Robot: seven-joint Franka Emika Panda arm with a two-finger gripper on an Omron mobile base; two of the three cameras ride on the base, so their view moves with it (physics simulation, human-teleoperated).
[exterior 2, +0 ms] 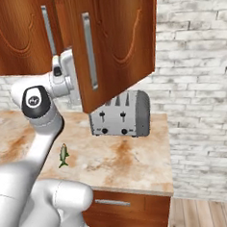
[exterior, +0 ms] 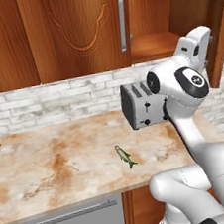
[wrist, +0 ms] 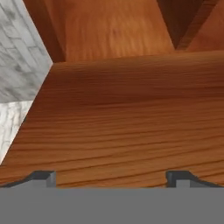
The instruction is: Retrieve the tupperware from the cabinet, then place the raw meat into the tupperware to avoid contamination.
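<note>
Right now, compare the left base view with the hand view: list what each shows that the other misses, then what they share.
Left base view alone: the raw meat lying on the counter, the toaster behind it, and the closed left door's handle. Hand view alone: the gripper, open, close to the inner face of the open right cabinet door. Both: the cabinet interior and white brick wall.

Cabinet [exterior: 74, 34] polished wood (visible grain); toaster [exterior 2: 121, 115] brushed metal; counter [exterior: 56, 166] marbled stone.

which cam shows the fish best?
Left base view: the fish lies whole and unobstructed on the counter, in front of the toaster. Right base view shows it smaller, beside the arm. Hand view faces the inside of the open cabinet door.
</note>
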